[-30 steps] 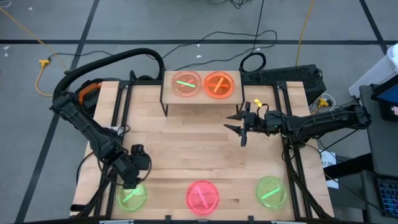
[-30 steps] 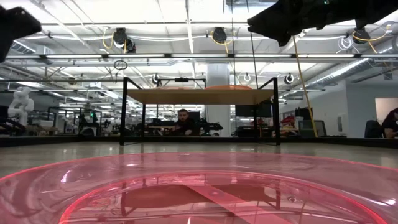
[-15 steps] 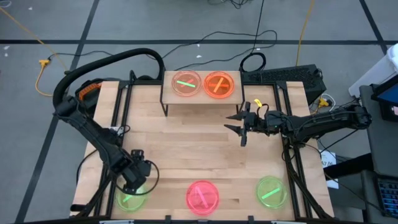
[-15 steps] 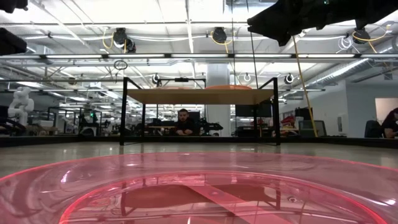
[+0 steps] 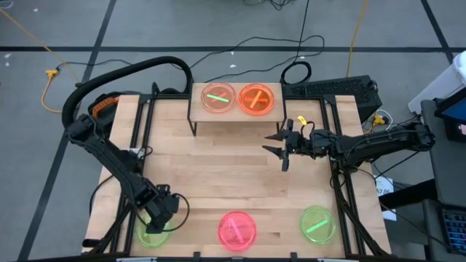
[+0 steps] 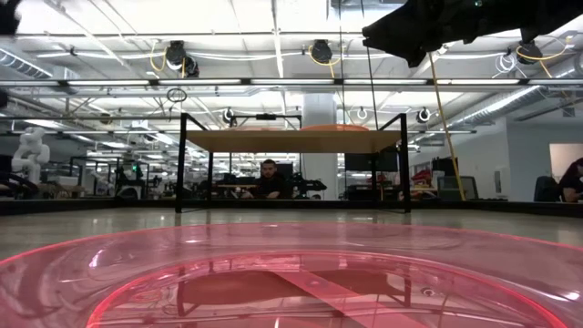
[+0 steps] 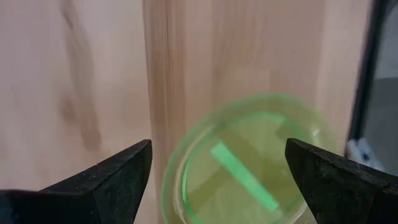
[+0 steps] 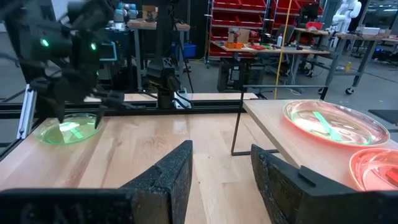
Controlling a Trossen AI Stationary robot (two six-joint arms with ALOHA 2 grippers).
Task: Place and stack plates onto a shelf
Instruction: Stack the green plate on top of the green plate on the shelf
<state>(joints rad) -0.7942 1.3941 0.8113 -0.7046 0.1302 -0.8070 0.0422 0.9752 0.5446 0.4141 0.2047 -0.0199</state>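
Left gripper (image 5: pixel 157 215) hangs over the green plate (image 5: pixel 152 232) at the bench's front-left corner, jaws wide apart, nothing held. Right gripper (image 5: pixel 279 149) waits empty and part-open near the shelf (image 5: pixel 234 115), which carries two plates at the back edge.

Robotics lab: red parts bins (image 8: pixel 258 22), cluttered workbenches (image 8: pixel 273 46)
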